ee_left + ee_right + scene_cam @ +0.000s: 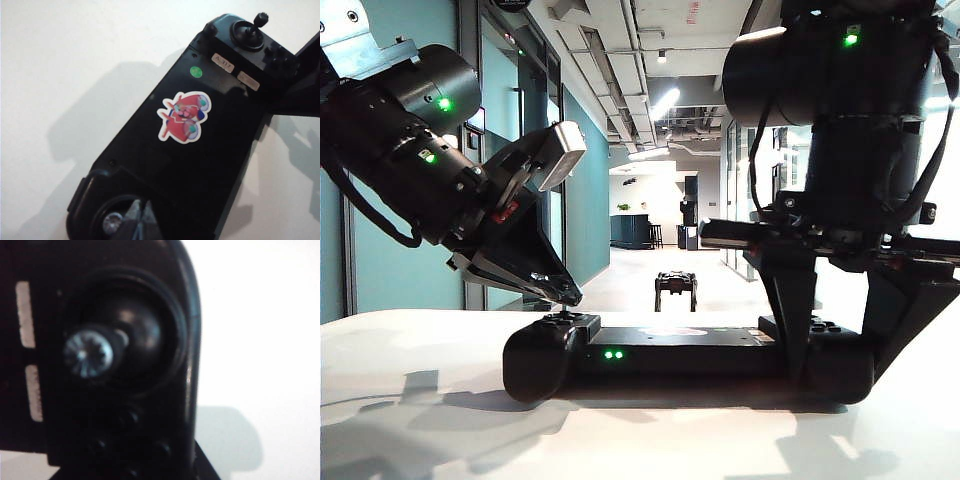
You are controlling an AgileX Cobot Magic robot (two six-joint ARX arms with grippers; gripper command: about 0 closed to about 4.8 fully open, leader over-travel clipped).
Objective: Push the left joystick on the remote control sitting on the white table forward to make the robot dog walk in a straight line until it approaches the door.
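- Controller: wide black gamepad-style remote control [685, 352] lying flat on broad matte white table [420, 420].
- Left gripper [563, 297]: fingers together, tip on short black left joystick [558, 316].
- Right gripper [840, 340]: fingers straddling and clamping remote's right end.
- Small black four-legged robot dog [676, 288]: standing down corridor.

Exterior view: set low at the near edge of the white table [410, 430], facing level down the far corridor, close behind the remote control [680, 350]. Left wrist view: looking steeply down along the remote control [195, 150] from its left end, fairly near. Right wrist view: pressed very close above the right stick [90, 356], blurred. Shared by all three: the controller on the tabletop.
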